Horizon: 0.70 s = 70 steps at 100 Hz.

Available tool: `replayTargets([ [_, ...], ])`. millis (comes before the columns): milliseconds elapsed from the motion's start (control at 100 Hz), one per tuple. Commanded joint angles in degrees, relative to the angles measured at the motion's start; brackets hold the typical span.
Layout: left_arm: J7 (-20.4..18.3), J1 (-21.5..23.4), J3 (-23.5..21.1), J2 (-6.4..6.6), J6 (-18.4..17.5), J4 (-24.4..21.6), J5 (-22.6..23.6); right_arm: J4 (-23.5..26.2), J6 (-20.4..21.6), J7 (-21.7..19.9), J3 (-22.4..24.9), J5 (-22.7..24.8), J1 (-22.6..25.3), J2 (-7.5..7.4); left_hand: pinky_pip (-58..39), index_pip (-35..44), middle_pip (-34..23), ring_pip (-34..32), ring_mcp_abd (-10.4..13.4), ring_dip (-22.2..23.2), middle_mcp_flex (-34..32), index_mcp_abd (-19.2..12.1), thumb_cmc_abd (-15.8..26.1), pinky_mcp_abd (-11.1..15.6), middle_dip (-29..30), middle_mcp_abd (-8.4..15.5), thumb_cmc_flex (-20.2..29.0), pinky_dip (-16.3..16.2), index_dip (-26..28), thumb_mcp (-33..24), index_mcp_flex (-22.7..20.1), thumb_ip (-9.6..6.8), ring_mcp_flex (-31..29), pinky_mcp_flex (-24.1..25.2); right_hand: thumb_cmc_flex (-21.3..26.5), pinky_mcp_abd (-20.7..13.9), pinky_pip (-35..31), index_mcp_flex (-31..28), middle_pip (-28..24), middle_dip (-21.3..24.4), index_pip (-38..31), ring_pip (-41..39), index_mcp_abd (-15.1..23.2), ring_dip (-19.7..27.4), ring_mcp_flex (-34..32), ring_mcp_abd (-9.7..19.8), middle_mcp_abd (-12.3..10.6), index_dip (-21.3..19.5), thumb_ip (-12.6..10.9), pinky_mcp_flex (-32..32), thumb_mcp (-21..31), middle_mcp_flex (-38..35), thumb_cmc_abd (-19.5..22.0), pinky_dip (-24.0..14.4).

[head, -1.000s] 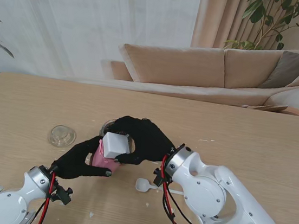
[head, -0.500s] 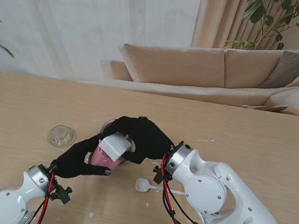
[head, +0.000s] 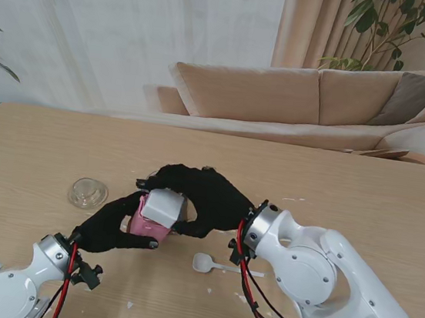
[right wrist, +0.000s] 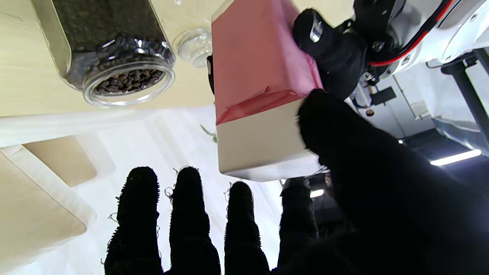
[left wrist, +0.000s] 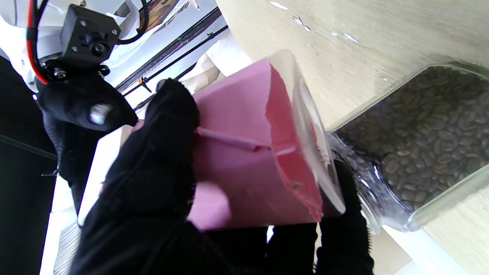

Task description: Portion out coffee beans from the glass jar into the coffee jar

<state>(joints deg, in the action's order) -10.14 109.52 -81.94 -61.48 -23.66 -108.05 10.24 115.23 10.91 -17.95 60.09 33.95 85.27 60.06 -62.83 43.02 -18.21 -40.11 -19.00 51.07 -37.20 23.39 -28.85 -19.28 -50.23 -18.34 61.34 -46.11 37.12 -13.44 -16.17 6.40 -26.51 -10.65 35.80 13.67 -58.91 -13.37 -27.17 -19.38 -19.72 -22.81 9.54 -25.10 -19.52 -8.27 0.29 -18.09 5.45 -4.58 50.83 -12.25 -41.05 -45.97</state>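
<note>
The pink coffee jar [head: 144, 227] [left wrist: 244, 152] [right wrist: 256, 57] is held up over the table's middle, with my left hand [head: 115, 228] [left wrist: 145, 191] shut around its body. Its white square lid [head: 163, 206] [right wrist: 259, 149] sits on top. My right hand [head: 200, 196] [right wrist: 363, 183] curls over the lid, thumb against its side and fingers reaching past the far side. The glass jar [head: 153, 176] [left wrist: 420, 145] [right wrist: 114, 49], open and full of coffee beans, stands just beyond the pink jar, mostly hidden by my right hand in the stand view.
A round glass lid [head: 88, 193] [right wrist: 196, 46] lies on the table to the left of the jars. A small white spoon [head: 207, 265] lies nearer to me, right of the pink jar. A sofa stands beyond the table's far edge.
The white lid was tilted half a second ago and is still tilted now. My right wrist has shifted slightly right. The left hand has kept its hold.
</note>
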Motion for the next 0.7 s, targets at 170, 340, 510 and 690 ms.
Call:
replayTargets([
  [170,1.2,0.0,0.8,-0.7,-0.7,0.2,1.1,2.3,-3.0,0.9,1.0,-0.1,3.1,-0.11,-3.0,12.4,-8.8,-0.4,0.2,2.2,-7.4,-11.1,7.4,1.0,-3.4,7.1,11.6,-0.4,5.3,-14.6,-5.9,-1.32,-1.8,-1.1,-14.5,-1.2,1.7,2.2,-1.0,-1.8,7.0,0.8,-14.9,-0.1,2.1,1.0,2.5,-1.9,-1.3,0.8,-11.8,2.1,8.0,-1.9],
  [340,3.3,-0.8,2.0,-1.03,-3.0,1.8,1.8,3.1,-8.7,4.3,0.6,1.6,4.4,0.7,-3.4,12.8,-9.1,-0.6,0.3,2.4,-7.5,-11.4,7.0,1.1,-3.5,7.4,11.6,-0.6,5.4,-15.1,-5.9,-1.34,-2.0,-1.2,-16.1,-0.3,0.2,-4.3,-4.8,-3.8,6.4,-1.8,-20.0,-1.4,0.7,-0.8,5.8,-4.3,-1.4,-0.2,-12.9,-2.0,8.9,-2.9],
  [510,4.4,-1.2,2.7,-1.16,-5.1,2.9,2.3,2.8,-11.3,3.1,-0.5,1.6,3.3,0.6,-3.4,13.3,-9.5,-0.5,0.3,2.5,-7.7,-11.5,6.6,1.3,-3.3,7.5,11.4,-0.5,5.5,-16.2,-6.1,-1.15,-2.5,-1.5,-16.0,0.2,-1.6,-9.5,-5.8,-4.5,6.0,-3.8,-20.7,-2.3,-0.4,-1.7,7.2,-5.7,-1.4,-0.8,-13.2,-5.6,8.8,-3.5],
  [690,4.5,-1.2,2.7,-1.12,-5.4,2.9,2.8,1.4,-11.2,2.4,-2.1,1.2,1.5,0.52,-3.3,13.4,-9.7,-0.4,0.4,2.6,-7.8,-11.5,6.4,1.5,-3.1,7.4,11.2,-0.5,5.3,-16.9,-6.1,-0.94,-2.8,-1.7,-12.8,0.7,-2.9,-14.6,-6.6,-5.3,2.3,-4.7,-19.6,-2.5,-1.8,-1.9,6.6,-8.9,-1.9,-1.6,-12.9,-9.4,8.8,-3.4],
])
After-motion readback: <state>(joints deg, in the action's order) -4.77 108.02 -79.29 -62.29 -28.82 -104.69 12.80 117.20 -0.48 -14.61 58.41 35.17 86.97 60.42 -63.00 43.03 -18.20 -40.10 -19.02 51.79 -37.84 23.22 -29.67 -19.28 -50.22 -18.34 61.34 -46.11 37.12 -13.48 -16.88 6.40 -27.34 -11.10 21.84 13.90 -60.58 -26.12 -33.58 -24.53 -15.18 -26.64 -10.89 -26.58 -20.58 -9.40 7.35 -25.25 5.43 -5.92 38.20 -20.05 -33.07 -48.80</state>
